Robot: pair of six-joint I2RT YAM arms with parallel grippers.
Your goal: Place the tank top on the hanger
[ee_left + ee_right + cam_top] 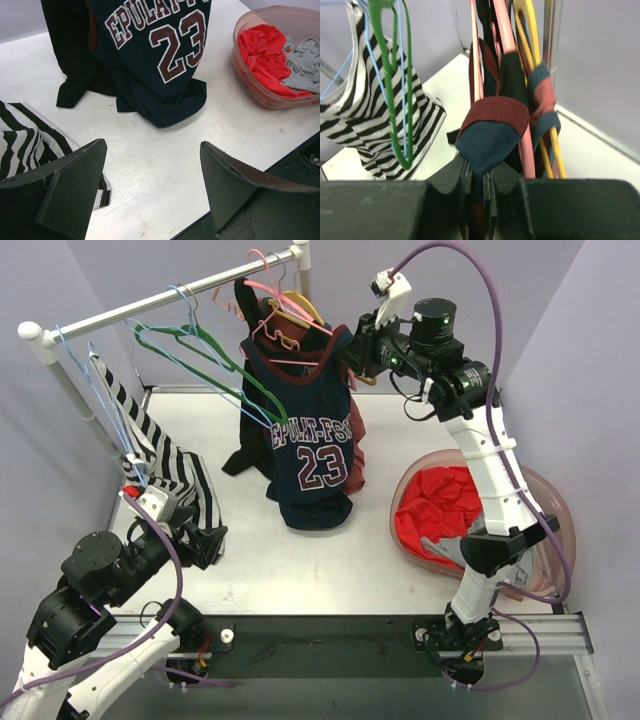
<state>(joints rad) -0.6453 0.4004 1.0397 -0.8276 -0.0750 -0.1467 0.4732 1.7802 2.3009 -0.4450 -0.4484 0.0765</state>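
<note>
- Cloth of the tank top (310, 445) hangs from up by the rail (150, 302), number facing forward, its hem slumped onto the table (300, 570) well below the right gripper (479, 180).
- One red-trimmed shoulder strap is pinched between that gripper's fingers, which are nearly together with the folded strap between them.
- Just past those fingertips runs an arm of the hanger (526, 150), and the strap loops up beside it. I cannot tell whether the loop is already around the hanger's end.
- In the overhead view the far shoulder, on the side away from the right gripper, looks draped at the hanger's other end, so I judge the job about half done.
- What seems left is seating the held strap over the near shoulder, letting go, and seeing that the garment hangs level.
- A yellow hanger (536, 40) sits close to the right of the fingers, and a green hanger (409, 90) and a striped garment (365, 105) lie well to their left.
- The left gripper (152, 185) is held well above the table with its fingers spread wide and holding nothing. The tank top's hem and a black dress (70, 55) lie ahead of it, apart from it.
</note>
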